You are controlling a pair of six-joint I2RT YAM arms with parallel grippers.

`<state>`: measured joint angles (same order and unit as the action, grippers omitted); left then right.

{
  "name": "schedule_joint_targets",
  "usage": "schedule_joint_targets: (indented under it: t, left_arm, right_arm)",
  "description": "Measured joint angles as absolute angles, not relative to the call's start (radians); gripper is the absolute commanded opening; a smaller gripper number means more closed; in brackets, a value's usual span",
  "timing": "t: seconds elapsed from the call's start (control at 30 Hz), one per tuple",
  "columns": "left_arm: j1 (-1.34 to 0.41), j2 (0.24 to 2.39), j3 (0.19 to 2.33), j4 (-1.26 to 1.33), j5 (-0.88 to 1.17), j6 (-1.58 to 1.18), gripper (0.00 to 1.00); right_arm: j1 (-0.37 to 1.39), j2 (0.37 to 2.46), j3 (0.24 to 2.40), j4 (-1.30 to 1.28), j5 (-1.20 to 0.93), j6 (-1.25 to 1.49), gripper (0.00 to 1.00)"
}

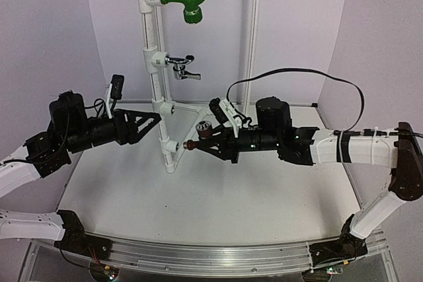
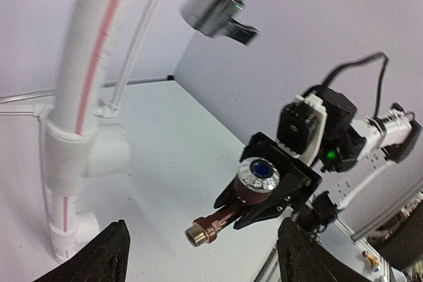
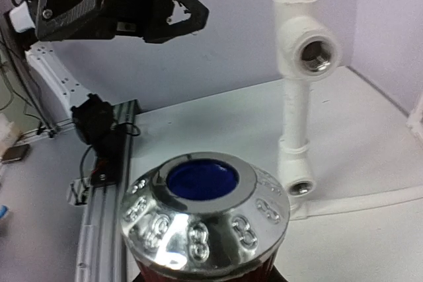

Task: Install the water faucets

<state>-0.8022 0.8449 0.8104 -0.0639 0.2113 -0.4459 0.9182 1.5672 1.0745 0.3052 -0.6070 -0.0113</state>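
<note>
The left gripper (image 1: 157, 119) is hovering just left of the tall white plastic pipe stand (image 1: 156, 87). Its fingers are standing wide apart, with nothing between them and nothing touching the pipe. High on the stand a green plastic faucet is sticking out. Below it the shiny chrome lever-handled faucet (image 1: 180, 65) is sitting already mounted in its tee.

Lower down, two white tee fittings are showing open threaded sockets. The bottom one (image 1: 173, 144) is facing the dark reddish-brown faucet with the round silver, blue-centred knob (image 2: 228, 212). This faucet is hanging in the air above the white table (image 1: 198, 209). Its brass-coloured threaded end is pointing at that socket, near it but not touching. The right gripper (image 1: 208, 140) is clamping narrowly around the faucet's body just under the knob.

The main risk is probably cross-threading. If the threaded end is meeting the socket at a slight tilt, it will bind rather than turn in. With nothing bracing the slender pipe, a push from the right arm may bend or swing it, carrying the socket off line. The rounded body may also slip in the fingers as twisting begins.
</note>
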Motion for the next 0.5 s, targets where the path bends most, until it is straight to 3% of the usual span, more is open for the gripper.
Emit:
schedule_joint_targets:
  t: [0.2, 0.5]
  left_arm:
    - [-0.764, 0.888, 0.928, -0.196, 0.038, -0.501, 0.94]
    - [-0.724, 1.017, 1.052, -0.242, -0.029, -0.471, 0.92]
  right_arm:
    - [0.903, 1.559, 1.072, 0.307, -0.441, -0.275, 0.00]
    - [0.901, 1.580, 1.070, 0.470, -0.442, -0.656, 0.00]
